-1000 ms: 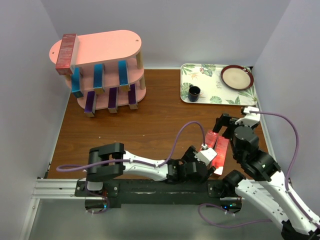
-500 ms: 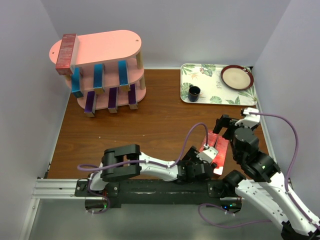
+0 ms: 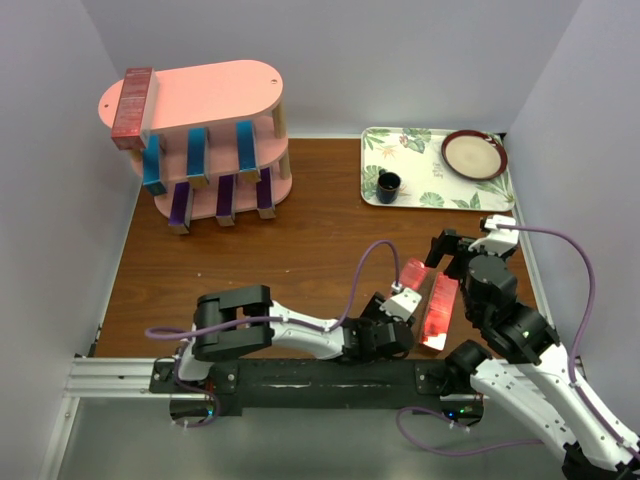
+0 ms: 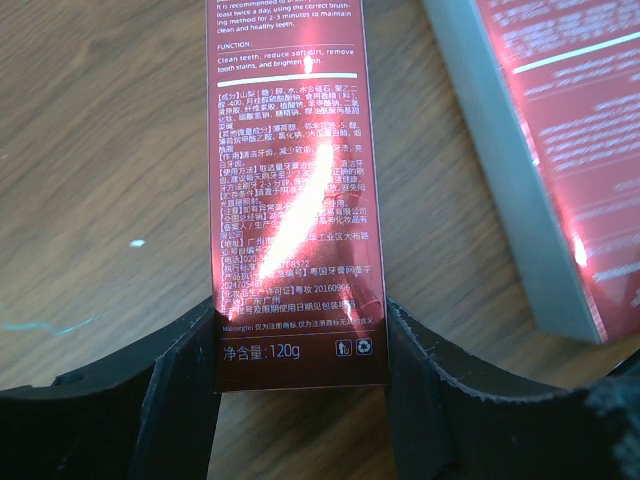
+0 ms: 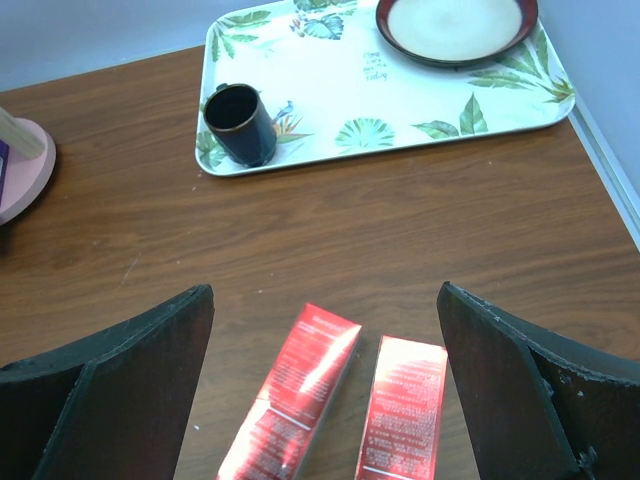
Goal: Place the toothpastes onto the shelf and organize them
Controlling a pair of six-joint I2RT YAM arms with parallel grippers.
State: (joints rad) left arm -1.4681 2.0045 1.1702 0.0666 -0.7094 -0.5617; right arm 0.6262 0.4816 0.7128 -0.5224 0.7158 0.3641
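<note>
Two red toothpastes lie on the wooden table at the near right. My left gripper [image 4: 300, 312] is shut on the near end of one [image 4: 290, 150], a black finger [image 4: 185, 390] pressing each long side; in the top view that carton [image 3: 413, 272] sticks out of the gripper [image 3: 400, 306]. The other red carton [image 3: 438, 310] [image 4: 560, 140] rests just to its right. My right gripper [image 5: 322, 290] [image 3: 462, 250] hangs open above both cartons [image 5: 300, 390] [image 5: 408, 405], touching neither. The pink shelf [image 3: 215, 90] at the far left holds a red carton [image 3: 131, 100] on top, three blue [image 3: 197, 152] in the middle, three purple [image 3: 226, 198] below.
A floral tray [image 3: 430, 175] [image 5: 330, 90] at the far right carries a dark cup [image 3: 388, 185] [image 5: 240, 124] and a brown-rimmed plate [image 3: 474, 154] [image 5: 455, 25]. Grey walls close in the table on three sides. The shelf's base [image 5: 20, 165] shows at the left edge of the right wrist view.
My left gripper has closed from wide open onto the red carton and pulled it left, away from the second carton. The right gripper stays open and barely moves.
</note>
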